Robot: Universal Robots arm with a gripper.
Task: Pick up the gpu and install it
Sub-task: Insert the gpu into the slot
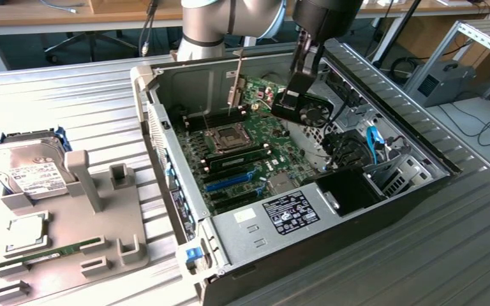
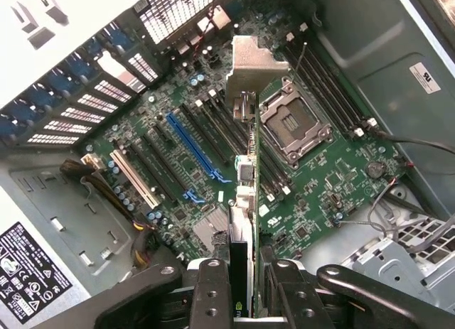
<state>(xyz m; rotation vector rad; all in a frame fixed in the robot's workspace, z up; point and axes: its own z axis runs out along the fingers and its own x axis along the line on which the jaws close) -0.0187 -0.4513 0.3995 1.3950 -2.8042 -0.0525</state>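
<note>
Hanging over the open grey metal computer case (image 1: 415,185), the black two-fingered gripper (image 2: 243,286) held the gpu (image 1: 303,105), a thin green circuit card with a black fan on one face and a silver end bracket, its jaws pinching the card's upper edge. The card was edge-down above the green motherboard (image 1: 254,150), clear of it, so I judged the pick-up done and the carry toward the long blue expansion slot (image 2: 193,146) under way; seating it would call for lining the card's edge with that slot and its bracket with the case's rear openings. Right beside the case, a grey fixture tray (image 1: 100,245) held a silver hard drive (image 1: 25,171) and a narrow green memory stick (image 1: 41,257).
</note>
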